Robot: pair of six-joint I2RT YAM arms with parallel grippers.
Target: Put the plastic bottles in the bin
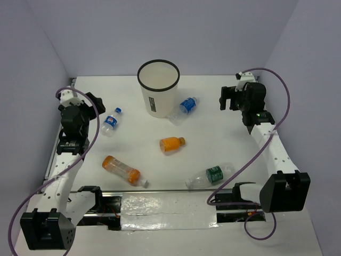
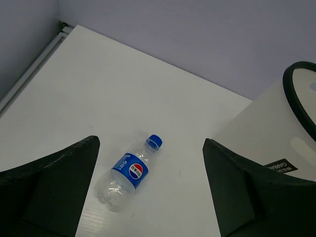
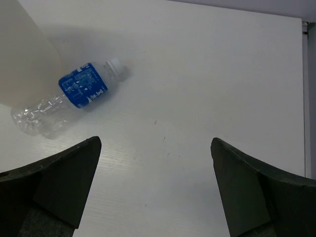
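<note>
Plastic bottles lie scattered around the bin while left claw and right claw gape wide, both empty.

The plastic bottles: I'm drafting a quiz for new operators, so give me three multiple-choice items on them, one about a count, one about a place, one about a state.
1. How many plastic bottles lie outside the bin?
A) three B) five C) seven
2. Where is the white-capped blue-label bottle?
A) at the near edge B) in the far left corner C) beside the bin's base, on its right
3. How do the bottles rest?
A) on their sides B) upright C) stacked

Key: 1 B, five are spread over the table; 2 C, it lies close beside the bin's base; 3 A, every cap points sideways.
</note>
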